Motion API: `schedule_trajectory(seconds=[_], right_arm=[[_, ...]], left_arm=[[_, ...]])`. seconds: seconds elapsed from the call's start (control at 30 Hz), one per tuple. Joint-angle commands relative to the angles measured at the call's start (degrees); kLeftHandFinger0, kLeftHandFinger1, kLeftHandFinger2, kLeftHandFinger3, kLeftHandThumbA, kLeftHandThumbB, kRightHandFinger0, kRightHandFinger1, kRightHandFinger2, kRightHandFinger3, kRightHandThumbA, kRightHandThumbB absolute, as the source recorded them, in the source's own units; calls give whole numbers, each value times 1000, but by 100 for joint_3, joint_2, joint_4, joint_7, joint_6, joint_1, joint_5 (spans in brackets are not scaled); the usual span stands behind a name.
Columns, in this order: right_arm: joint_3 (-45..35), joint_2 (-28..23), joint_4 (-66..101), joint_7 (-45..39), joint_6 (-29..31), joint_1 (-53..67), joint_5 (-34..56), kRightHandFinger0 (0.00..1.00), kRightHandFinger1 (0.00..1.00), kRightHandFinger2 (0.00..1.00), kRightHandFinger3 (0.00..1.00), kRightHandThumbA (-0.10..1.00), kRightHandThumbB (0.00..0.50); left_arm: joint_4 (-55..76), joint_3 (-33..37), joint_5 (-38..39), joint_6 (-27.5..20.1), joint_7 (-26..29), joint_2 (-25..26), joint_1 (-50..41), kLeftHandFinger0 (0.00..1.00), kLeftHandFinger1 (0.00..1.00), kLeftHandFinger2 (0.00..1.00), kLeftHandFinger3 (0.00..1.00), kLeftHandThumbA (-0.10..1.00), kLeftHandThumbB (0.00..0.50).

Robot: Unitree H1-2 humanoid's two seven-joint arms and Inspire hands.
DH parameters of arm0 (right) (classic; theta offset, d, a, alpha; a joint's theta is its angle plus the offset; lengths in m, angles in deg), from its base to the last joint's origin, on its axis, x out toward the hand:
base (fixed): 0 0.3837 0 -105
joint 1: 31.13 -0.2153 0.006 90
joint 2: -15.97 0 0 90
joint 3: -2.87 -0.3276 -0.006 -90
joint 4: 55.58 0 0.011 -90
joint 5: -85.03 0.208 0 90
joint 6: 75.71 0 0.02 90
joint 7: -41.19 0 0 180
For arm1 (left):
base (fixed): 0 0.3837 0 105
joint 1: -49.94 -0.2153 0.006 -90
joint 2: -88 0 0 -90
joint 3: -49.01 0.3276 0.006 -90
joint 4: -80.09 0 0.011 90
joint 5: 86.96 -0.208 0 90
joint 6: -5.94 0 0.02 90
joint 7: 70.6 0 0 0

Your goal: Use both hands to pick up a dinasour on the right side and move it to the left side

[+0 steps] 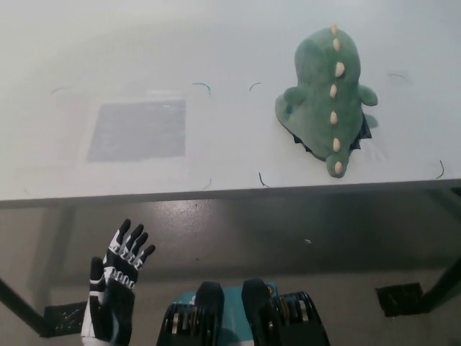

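The white table (230,155) carries a grey patch (137,130) at left and the green plush dinosaur (330,97) at right, near the front edge. It looks soft and light, best squeezed at both flanks. The left hand (115,288) is held in front of the table, slightly above its top, fingers spread and empty; the right hand is unseen.
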State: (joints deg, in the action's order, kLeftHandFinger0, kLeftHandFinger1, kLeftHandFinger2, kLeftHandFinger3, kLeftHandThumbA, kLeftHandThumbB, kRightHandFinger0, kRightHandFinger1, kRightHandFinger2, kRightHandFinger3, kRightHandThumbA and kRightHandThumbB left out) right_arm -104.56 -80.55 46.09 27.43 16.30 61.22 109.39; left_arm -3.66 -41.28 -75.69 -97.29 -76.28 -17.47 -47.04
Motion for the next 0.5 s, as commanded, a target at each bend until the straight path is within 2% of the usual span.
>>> schedule_trajectory(seconds=[0.0,0.1,0.13,0.23,0.27,0.3,0.43,0.47], right_arm=[[-1,-32,107,-233,417,50,112,1000,1000,1000,1000,1000,289],[19,55,164,-227,521,61,108,1000,1000,1000,1000,999,294],[20,54,196,-242,610,60,53,1000,1000,1000,1000,1000,282],[-9,106,304,-223,665,87,62,1000,1000,1000,1000,1000,292],[-35,102,500,-157,647,44,26,1000,1000,1000,1000,994,273],[-28,54,583,-189,638,-14,49,1000,1000,1000,1000,995,262],[-280,-326,816,-171,436,-198,275,1000,1000,1000,1000,998,281],[-275,-388,888,-154,376,-280,237,1000,1000,1000,1000,1000,268]], left_arm=[[394,40,338,-124,-228,105,-133,1000,1000,1000,1000,1000,460],[696,32,331,-23,-208,172,-131,1000,1000,1000,1000,1000,479],[784,37,360,-27,-227,209,-94,1000,1000,1000,1000,1000,470],[930,29,426,-44,-246,291,18,1000,1000,1000,1000,1000,458],[1094,25,398,90,-183,294,182,1000,1000,1000,1000,1000,485],[1222,41,437,225,-172,328,300,1000,1000,1000,1000,1000,482],[1197,270,406,294,-102,3,799,1000,1000,1000,1000,1000,464],[1203,276,359,306,-46,-57,962,1000,1000,1000,1000,1000,464]])
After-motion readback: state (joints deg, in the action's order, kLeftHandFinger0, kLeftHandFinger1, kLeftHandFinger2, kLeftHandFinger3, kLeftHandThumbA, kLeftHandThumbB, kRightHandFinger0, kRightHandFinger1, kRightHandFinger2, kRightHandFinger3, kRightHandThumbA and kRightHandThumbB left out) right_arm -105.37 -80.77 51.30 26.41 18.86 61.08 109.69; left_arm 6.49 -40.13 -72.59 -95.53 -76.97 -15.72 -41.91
